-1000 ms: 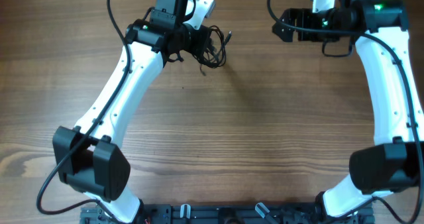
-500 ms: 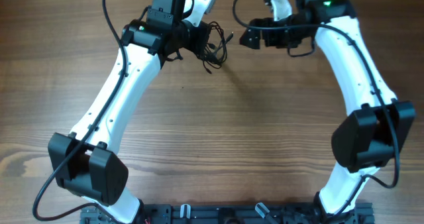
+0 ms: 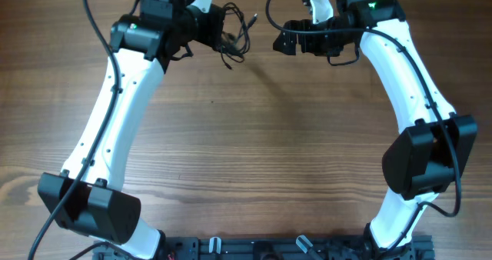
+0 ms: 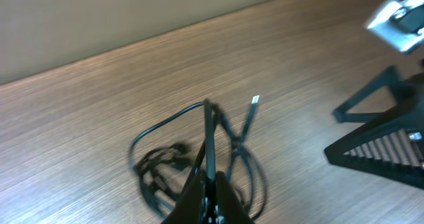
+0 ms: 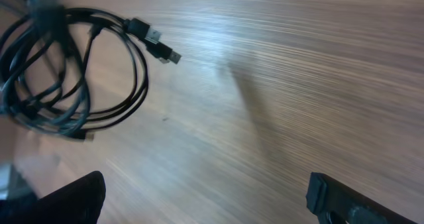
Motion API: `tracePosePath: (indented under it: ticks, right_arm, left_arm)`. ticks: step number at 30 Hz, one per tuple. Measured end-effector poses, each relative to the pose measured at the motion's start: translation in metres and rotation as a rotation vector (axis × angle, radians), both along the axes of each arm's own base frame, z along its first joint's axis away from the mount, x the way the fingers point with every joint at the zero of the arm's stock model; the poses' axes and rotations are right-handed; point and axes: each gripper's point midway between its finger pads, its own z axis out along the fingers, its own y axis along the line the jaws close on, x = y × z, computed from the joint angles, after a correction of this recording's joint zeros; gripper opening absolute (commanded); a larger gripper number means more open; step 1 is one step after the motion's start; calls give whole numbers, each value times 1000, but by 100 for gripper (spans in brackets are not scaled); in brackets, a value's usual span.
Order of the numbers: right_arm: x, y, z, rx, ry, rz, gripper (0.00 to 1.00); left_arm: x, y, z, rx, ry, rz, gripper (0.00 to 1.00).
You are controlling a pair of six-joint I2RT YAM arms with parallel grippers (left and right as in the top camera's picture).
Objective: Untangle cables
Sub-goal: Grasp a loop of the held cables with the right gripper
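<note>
The cables [image 3: 235, 38] are a loose bundle of thin black loops hanging from my left gripper [image 3: 217, 29] at the far middle of the table. In the left wrist view the left gripper [image 4: 212, 189] is shut on one strand, with the loops [image 4: 165, 164] below it and a silver-tipped plug [image 4: 255, 102] sticking out. My right gripper [image 3: 281, 43] is open, a short way to the right of the bundle, apart from it. In the right wrist view its jaws [image 5: 205, 204] are wide apart and empty; the bundle [image 5: 66, 78] and plug ends [image 5: 159, 50] lie ahead at upper left.
Wooden table [image 3: 261, 152] all around. The table's far edge and a plain wall [image 4: 132, 12] are just behind the cables. The right gripper's black fingers [image 4: 381, 141] show in the left wrist view at the right.
My left arm has shifted left and toward the far edge, carrying the cables. My right arm has swung left from the far right corner to just right of the bundle.
</note>
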Motion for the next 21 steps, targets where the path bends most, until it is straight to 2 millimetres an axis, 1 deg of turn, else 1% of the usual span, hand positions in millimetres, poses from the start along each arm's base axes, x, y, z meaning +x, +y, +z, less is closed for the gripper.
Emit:
tracePosePath:
  ticks: [2, 3, 4, 7, 10, 14, 18, 21]
  right_arm:
    - [-5, 11, 8, 64, -18, 68, 100]
    - [-12, 24, 19, 148, -39, 149, 100]
    - [-17, 31, 25, 200, -52, 198, 100]
    - [-25, 41, 34, 262, -64, 261, 100]
    - [-34, 50, 35, 274, -71, 315, 100]
    - [-44, 63, 30, 279, -94, 387, 100]
    - [-49, 70, 14, 282, -126, 437, 100]
    - [-51, 69, -4, 281, -147, 463, 100]
  left_arm:
    - [0, -4, 8, -22, -13, -15, 4]
    - [0, -6, 14, -35, -22, -22, 4]
    - [-3, -9, 28, -54, -47, -39, 4]
    - [-6, -10, 35, -64, -61, -46, 4]
    - [-7, -10, 37, -67, -63, -49, 4]
    - [-7, -10, 37, -68, -64, -49, 4]
    - [-5, -11, 39, -69, -71, -49, 4]
    - [-5, -11, 40, -72, -74, -47, 4]
